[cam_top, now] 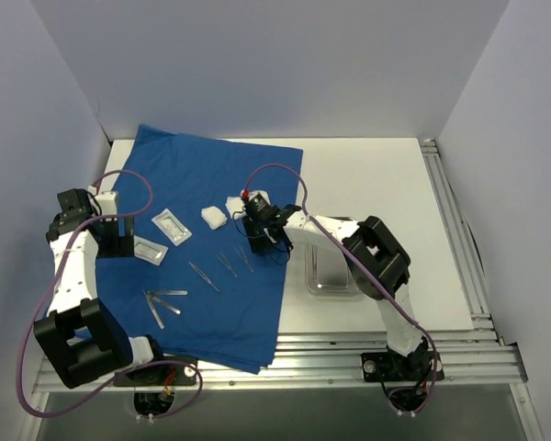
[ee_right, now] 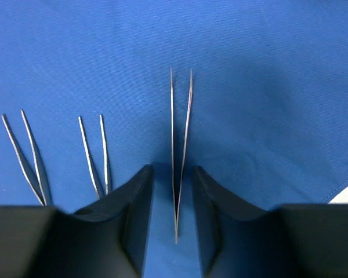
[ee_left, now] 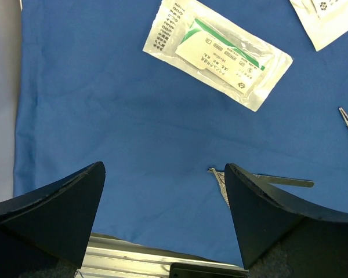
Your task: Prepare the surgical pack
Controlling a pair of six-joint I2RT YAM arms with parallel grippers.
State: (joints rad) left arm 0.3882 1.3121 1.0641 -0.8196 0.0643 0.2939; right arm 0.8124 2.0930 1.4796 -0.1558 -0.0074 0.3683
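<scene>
Top view: the blue cloth (cam_top: 211, 175) is spread left of centre on the worktop (cam_top: 386, 184), with the steel tray (cam_top: 331, 276) just off its right edge. The right pincer (cam_top: 255, 228) hangs over the cloth's right side, the left pincer (cam_top: 121, 243) over its left.

Left wrist: fingers wide apart, nothing between them, a packet (ee_left: 217, 55) ahead.

Right wrist: the tweezers (ee_right: 181, 139) lie dead between the fingers, long axis running straight away. The fingers are narrowly parted and clear of the steel, so the right arm looks placed to take them.

text: none legible | flat packet (ee_left: 217, 54): printed label, characters too small
</scene>
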